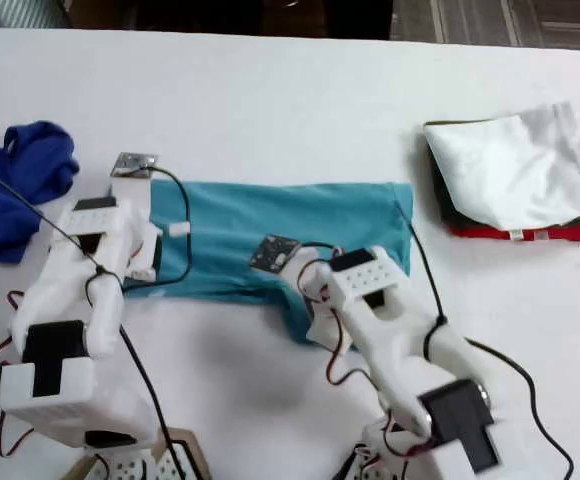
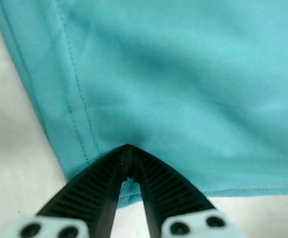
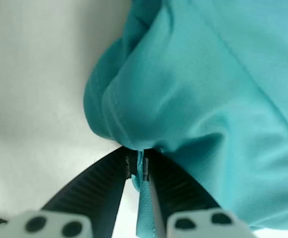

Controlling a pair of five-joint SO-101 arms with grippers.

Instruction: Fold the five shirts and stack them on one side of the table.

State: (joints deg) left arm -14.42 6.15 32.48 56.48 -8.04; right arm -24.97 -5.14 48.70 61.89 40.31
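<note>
left gripper (image 2: 128,166) & right gripper (image 3: 139,168) each clamp the lower edge of the teal fabric shirt (image 1: 240,215), mid frame. lift evenly, keep it taut.

Found the spread shirt (image 1: 270,230) midway on the table (image 1: 270,90), a crumpled shirt (image 1: 15,185) left of it and a stack of folded shirts (image 1: 515,175) just right of it. Saw the left gripper (image 2: 128,158) pinched on its near left edge, the right gripper (image 3: 139,166) on its near edge farther right

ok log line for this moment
left gripper: shut on teal shirt | right gripper: shut on teal shirt | folded stack: right side | blue shirt: crumpled
</note>
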